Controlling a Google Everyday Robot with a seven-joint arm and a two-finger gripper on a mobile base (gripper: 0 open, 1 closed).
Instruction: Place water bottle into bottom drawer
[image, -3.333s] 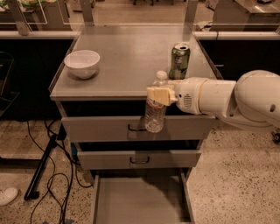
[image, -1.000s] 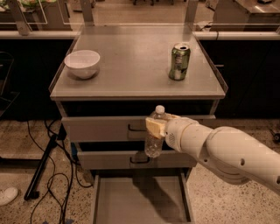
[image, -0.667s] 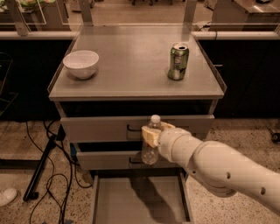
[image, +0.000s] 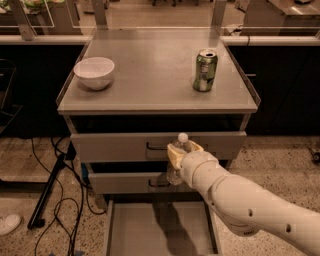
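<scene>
**One bottle gripped in front of the drawers**

The gripper (image: 184, 149) hangs in front of the cabinet, level with the top drawer (image: 115, 146). Its jaws pinch the water bottle (image: 174, 175) just under the white cap. The bottle stands roughly upright, and its lower part shows in front of the middle drawer (image: 125, 182). Lower in the view, the bottom drawer (image: 145, 225) is pulled out toward the near side, with its flat grey floor showing. The white arm (image: 250, 205) reaches in from the near right. On the cabinet top (image: 150, 65) a white bowl (image: 94, 72) sits at the left and a green can (image: 205, 70) at the right, well apart.
</scene>
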